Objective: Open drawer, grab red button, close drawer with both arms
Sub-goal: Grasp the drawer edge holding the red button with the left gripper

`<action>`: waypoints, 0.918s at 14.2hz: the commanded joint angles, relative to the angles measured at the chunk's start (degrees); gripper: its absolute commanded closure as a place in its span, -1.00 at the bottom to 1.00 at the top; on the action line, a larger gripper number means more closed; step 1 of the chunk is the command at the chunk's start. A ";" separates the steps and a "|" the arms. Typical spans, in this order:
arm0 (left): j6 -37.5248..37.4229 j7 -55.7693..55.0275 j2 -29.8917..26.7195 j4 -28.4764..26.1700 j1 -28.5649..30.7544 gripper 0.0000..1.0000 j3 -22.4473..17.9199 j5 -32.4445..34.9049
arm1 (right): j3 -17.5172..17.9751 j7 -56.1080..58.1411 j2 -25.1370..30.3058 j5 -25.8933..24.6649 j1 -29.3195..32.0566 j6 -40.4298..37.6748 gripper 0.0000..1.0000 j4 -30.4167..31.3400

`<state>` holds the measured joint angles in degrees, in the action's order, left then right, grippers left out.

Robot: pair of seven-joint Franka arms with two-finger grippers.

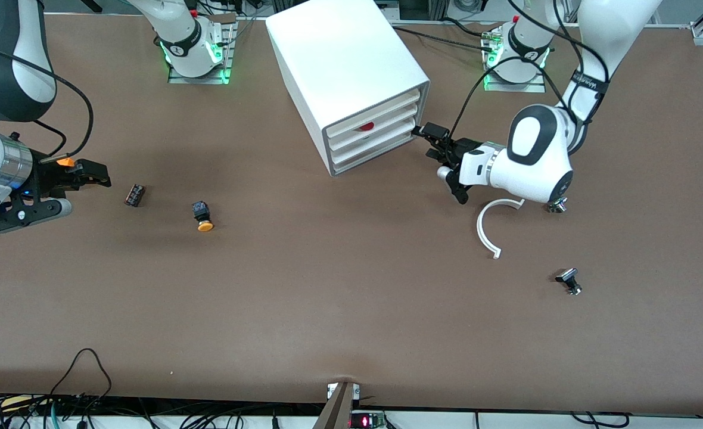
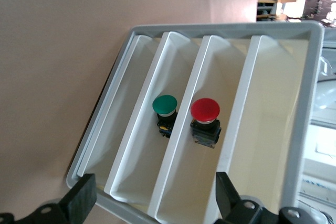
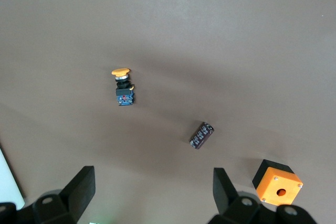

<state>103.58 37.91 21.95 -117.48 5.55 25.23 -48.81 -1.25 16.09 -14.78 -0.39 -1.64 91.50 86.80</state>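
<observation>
The task is judged to be at its very start, with every step left to do. In the front view the drawer (image 1: 372,127), one of four in the white cabinet (image 1: 342,71), is seen pushed in, level with the other three fronts, and only a red spot is glimpsed through its front. The button (image 2: 205,120) is shown by the left wrist view lying in that drawer, its red cap up, just beside a green-capped button (image 2: 165,113) in the neighbouring tray. The left claw (image 1: 428,132) is held just in front of the drawer fronts, at the cabinet's corner toward the left arm's end of the counter (image 1: 351,310); its fingers (image 2: 79,199) are spread wide apart and nothing is gripped. The right claw (image 1: 92,176) hangs over the counter toward the right arm's end, well apart from the cabinet, with its fingers (image 3: 79,190) likewise spread and empty, and that arm appears to wait. Below it an orange-yellow-capped button (image 3: 122,85), a small dark cylinder (image 3: 201,135) and an orange box (image 3: 277,182) are seen on the counter. Pulling the drawer out, taking the button and shutting the drawer are therefore all judged still outstanding.
</observation>
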 commanded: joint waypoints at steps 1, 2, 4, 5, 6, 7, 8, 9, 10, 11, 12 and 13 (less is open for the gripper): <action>0.92 3.39 1.51 -1.09 0.42 -1.00 0.70 -2.60 | 0.02 -0.01 -0.25 0.21 -0.03 0.17 -0.98 -0.40; 1.01 4.27 1.95 -1.35 0.42 -1.00 1.83 -2.78 | 0.02 0.08 -0.25 0.21 0.06 0.17 -0.98 -0.40; 2.50 4.80 1.96 -2.49 0.42 -1.00 3.42 -2.87 | 0.02 0.17 -0.25 0.21 0.23 0.17 -0.98 -0.40; 4.33 4.72 1.70 -3.63 0.42 -0.98 4.99 -4.00 | 0.02 0.17 -0.25 0.21 0.23 0.26 -0.98 -0.40; 6.70 4.71 1.61 -5.12 0.42 -0.91 6.05 -4.79 | 0.02 0.08 -0.25 0.21 0.23 0.26 -0.98 -0.40; 8.20 4.71 1.61 -5.48 0.42 -0.88 7.11 -4.80 | 0.02 0.00 -0.25 0.21 0.23 0.26 -0.98 -0.32; 8.74 4.80 1.61 -5.57 0.42 -0.81 7.55 -4.80 | 0.02 0.08 -0.34 0.12 0.23 0.08 -0.98 -0.32; 8.83 4.80 1.78 -5.83 0.34 -0.69 7.64 -4.80 | -0.07 0.08 -0.34 0.12 0.41 -0.01 -0.98 -0.32; 8.92 4.80 1.87 -6.18 0.34 -0.63 7.73 -4.80 | -0.07 0.17 -0.42 0.21 0.41 -0.01 -0.98 -0.32; 9.35 4.80 1.96 -6.62 -0.01 -0.44 8.08 -4.80 | -0.07 0.00 -0.42 0.21 0.41 -0.18 -0.98 -0.32; 10.32 4.80 1.96 -7.15 -0.28 -0.30 8.43 -4.80 | -0.07 0.00 -0.42 0.12 0.32 -0.18 -0.98 -0.32; 11.11 4.80 2.05 -7.76 -0.28 -0.09 9.22 -4.80 | -0.07 0.00 -0.51 0.12 0.23 -0.18 -0.98 -0.32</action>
<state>112.56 41.01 24.59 -123.31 5.34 33.14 -51.88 -1.43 16.09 -15.22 -0.39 -1.51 91.57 86.80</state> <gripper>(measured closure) 0.344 0.004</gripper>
